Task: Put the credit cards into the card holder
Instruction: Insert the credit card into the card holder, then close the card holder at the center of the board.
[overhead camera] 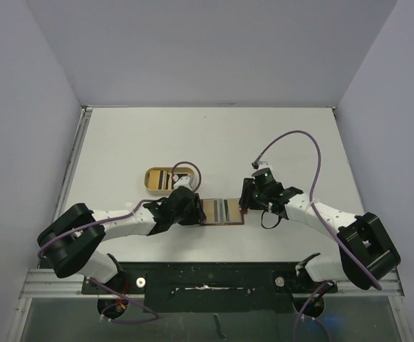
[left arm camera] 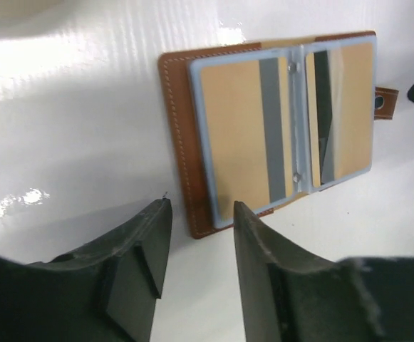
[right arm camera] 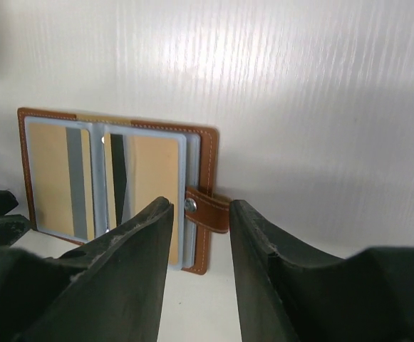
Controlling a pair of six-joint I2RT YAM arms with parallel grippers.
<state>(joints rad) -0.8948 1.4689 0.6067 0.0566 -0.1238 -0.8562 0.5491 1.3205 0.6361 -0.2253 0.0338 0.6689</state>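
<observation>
1. Top view: the card holder [overhead camera: 222, 211] lies open and flat on the white table [overhead camera: 192, 135], at the middle near the near edge, between the two arms.
2. Top view: a tan round-ended tray [overhead camera: 148, 179] sits just far-left of the holder, apart from it. Credit cards [overhead camera: 167, 177] with dark stripes lie inside it; how many, cannot tell.
3. Top view: the left gripper [overhead camera: 194, 211] is at the holder's left edge and the right gripper [overhead camera: 247, 203] at its right edge. Jaw gaps are too small to read here.
4. Left wrist view: the holder is brown leather with pale stitching. Inside are two pale blue sleeves [left arm camera: 195, 128] side by side, each holding a tan card with a grey or dark stripe.
5. Left wrist view: the left jaws stand parted at a middling gap with nothing between them. The holder's corner lies just beyond the tips; whether they touch it, cannot tell.
6. Right wrist view: same open holder, with a card in each sleeve. A snap tab [right arm camera: 210, 210] with a metal stud [right arm camera: 190, 205] sticks out of its right edge and shows in the gap between the right fingers.
7. Right wrist view: the right jaws are parted at a middling gap, not clamped on the tab or on anything else.
8. Writing: nothing legible on the cards, sleeves or leather in any view.
</observation>
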